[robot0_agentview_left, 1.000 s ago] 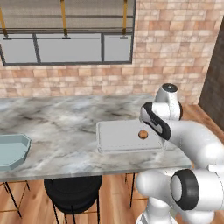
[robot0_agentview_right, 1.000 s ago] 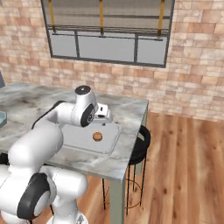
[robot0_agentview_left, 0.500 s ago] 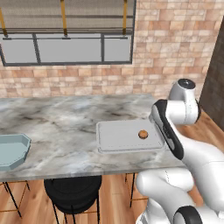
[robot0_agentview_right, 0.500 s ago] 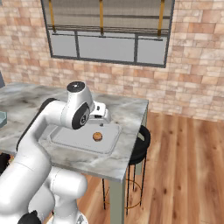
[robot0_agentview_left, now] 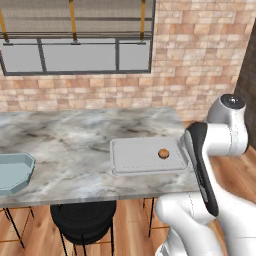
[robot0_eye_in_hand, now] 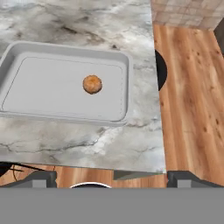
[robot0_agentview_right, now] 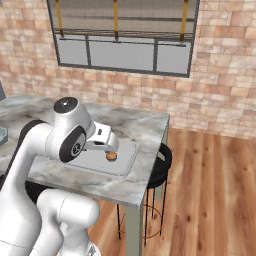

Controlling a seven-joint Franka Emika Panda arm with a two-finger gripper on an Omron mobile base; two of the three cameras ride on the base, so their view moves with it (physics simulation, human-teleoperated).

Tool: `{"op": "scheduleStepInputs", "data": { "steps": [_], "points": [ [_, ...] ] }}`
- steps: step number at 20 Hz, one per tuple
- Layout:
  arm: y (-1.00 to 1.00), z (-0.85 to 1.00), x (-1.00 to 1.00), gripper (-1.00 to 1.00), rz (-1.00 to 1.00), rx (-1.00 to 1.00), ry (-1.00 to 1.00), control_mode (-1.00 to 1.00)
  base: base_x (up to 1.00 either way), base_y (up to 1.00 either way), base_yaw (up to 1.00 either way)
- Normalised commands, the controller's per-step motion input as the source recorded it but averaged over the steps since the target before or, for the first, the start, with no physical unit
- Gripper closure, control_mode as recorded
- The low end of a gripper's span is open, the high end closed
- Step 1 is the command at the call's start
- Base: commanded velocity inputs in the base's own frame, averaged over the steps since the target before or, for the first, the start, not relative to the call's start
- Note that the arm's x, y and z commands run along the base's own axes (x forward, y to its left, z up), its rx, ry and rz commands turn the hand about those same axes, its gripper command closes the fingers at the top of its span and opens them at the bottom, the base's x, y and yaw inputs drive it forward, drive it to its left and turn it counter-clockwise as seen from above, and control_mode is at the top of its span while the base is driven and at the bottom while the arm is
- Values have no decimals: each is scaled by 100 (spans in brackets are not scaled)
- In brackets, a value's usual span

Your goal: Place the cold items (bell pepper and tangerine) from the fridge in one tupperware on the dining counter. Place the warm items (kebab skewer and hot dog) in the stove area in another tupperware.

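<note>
Hand (robot0_eye_in_hand: 112, 177) stands wide, holding nothing, above the near edge of the marble table (robot0_agentview_left: 65, 145). Tangerine (robot0_eye_in_hand: 92, 84) lies alone in the shallow grey container (robot0_eye_in_hand: 26, 83), toward its right side.

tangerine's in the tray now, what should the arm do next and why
Probably pull the arm back and head for the fridge. The small orange tangerine lies alone in the shallow grey tupperware tray on the marble counter, and the end effector is open and holds nothing, so the bell pepper remains to fetch.
</note>
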Motion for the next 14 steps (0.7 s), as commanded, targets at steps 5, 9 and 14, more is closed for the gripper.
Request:
{"op": "scheduleStepInputs", "data": {
  "steps": [5,9,14],
  "points": [
    [13,14,-68,-100,-11,0,0,-100,0,0,0],
    [10,0,-65,-100,-2,0,-14,-100,0,0,0],
    [12,0,-65,-100,0,0,-28,-100,0,0,0]
  ]
}}
